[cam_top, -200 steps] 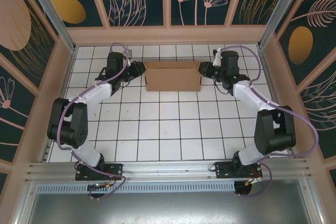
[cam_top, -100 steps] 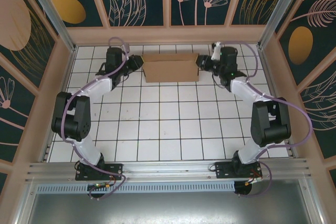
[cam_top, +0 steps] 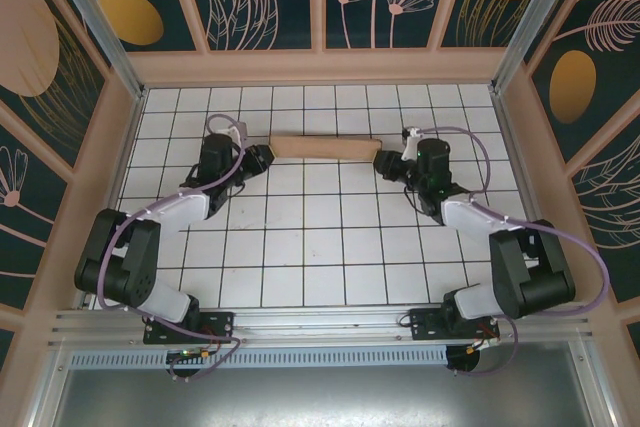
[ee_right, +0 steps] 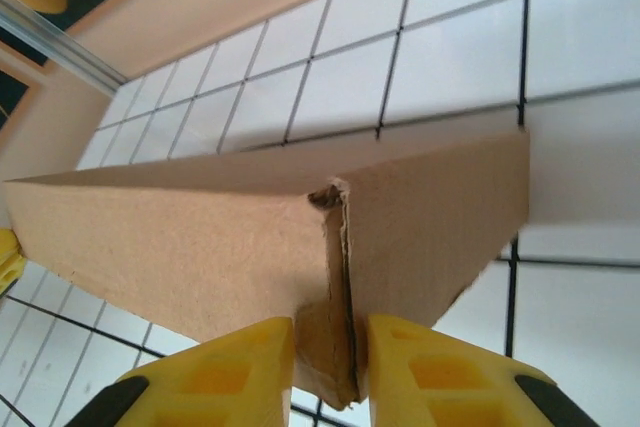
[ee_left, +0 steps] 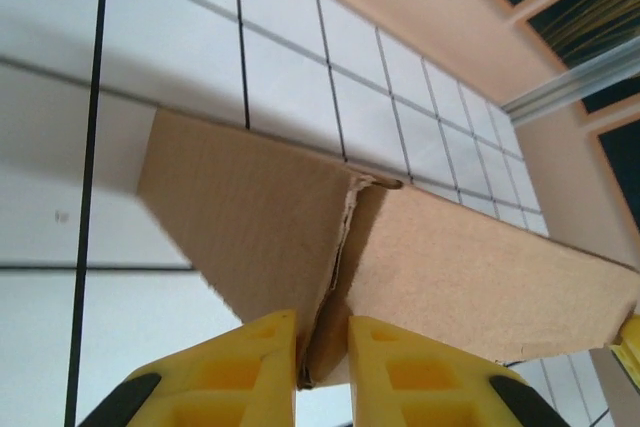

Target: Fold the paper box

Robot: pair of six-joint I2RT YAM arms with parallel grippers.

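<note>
**Desk:** Both arms have drawn back toward the near edge since 1 second ago, correct?

**Photographer:** Yes, and the paper box (cam_top: pixel 325 147) came with them. It showed a tall brown wall then. From above it now reads as a low brown strip.

**Desk:** Where is it?

**Photographer:** Over the far half of the white tiled table (cam_top: pixel 320 257), about midway between left and right. Its long side runs left to right, and it is apart from the beige far wall (cam_top: pixel 320 67). I cannot tell whether its underside touches the tiles.

**Desk:** And the 2 grippers?

**Photographer:** There is 1 at each end. The left gripper (cam_top: pixel 262 158) meets the box's left end. Its wrist camera shows yellow fingers (ee_left: pixel 250 362) set narrow, pinching a creased corner where 2 cardboard panels meet. The torn edge of the crease runs up from between the pads.

**Desk:** The right side?

**Photographer:** Much the same. The right gripper (cam_top: pixel 383 162) is at the box's right end. Its fingers (ee_right: pixel 425 367) are set narrow on the matching corner fold, with 1 panel stretching left and a shorter flap angling right.
</note>
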